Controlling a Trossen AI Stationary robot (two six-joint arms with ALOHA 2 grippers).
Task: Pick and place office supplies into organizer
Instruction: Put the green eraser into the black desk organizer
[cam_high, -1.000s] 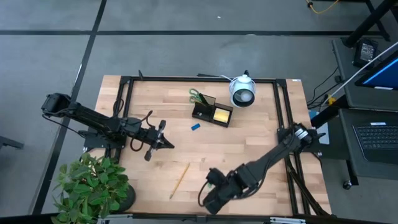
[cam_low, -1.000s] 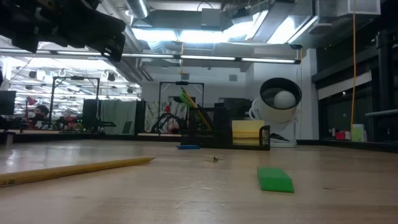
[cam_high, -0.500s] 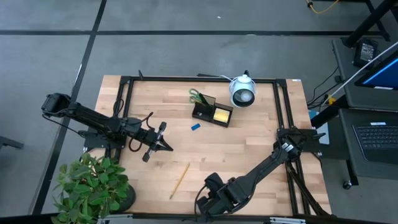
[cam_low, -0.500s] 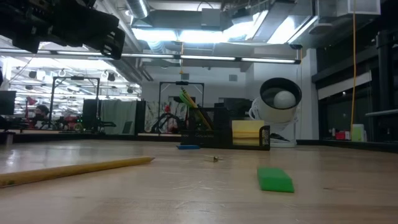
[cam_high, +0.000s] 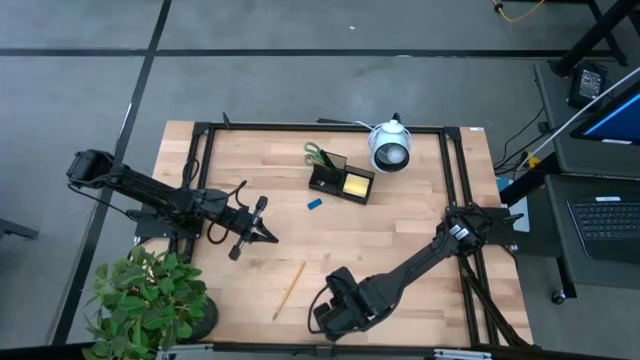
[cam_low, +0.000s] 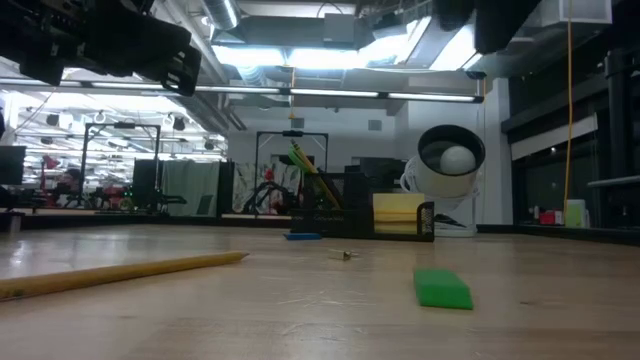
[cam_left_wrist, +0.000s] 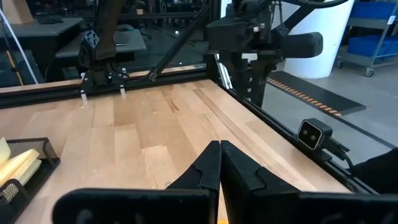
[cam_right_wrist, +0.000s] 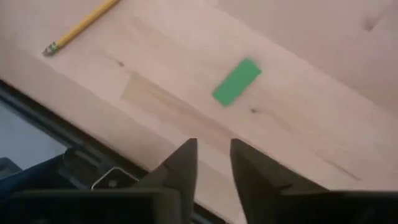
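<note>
A small green piece (cam_right_wrist: 237, 81) (cam_low: 442, 288) lies flat on the wooden table near its front edge, with a yellow pencil (cam_high: 290, 288) (cam_right_wrist: 81, 26) lying to its left. My right gripper (cam_right_wrist: 213, 152) (cam_high: 330, 318) hangs over the front edge, pointing down, open, short of the green piece and touching nothing. A blue piece (cam_high: 314, 204) lies mid-table. The black organizer (cam_high: 338, 182) at the far middle holds a yellow sticky-note pad (cam_high: 356, 184), and green scissors (cam_high: 318, 154) are at its back. My left gripper (cam_high: 262, 232) (cam_left_wrist: 219, 152) waits shut at the left, above the table.
A white round device (cam_high: 390, 148) stands right of the organizer. A potted plant (cam_high: 150, 300) sits at the near left corner. Black frame rails (cam_high: 452, 170) run along the table's edges. Bare wood lies between the pencil, the blue piece and the right rail.
My right gripper has sunk toward the table at the front edge, drifted a little toward the left and tipped further downward; its dark body now shows at the top of the low view. The supplies have stayed where they were.
</note>
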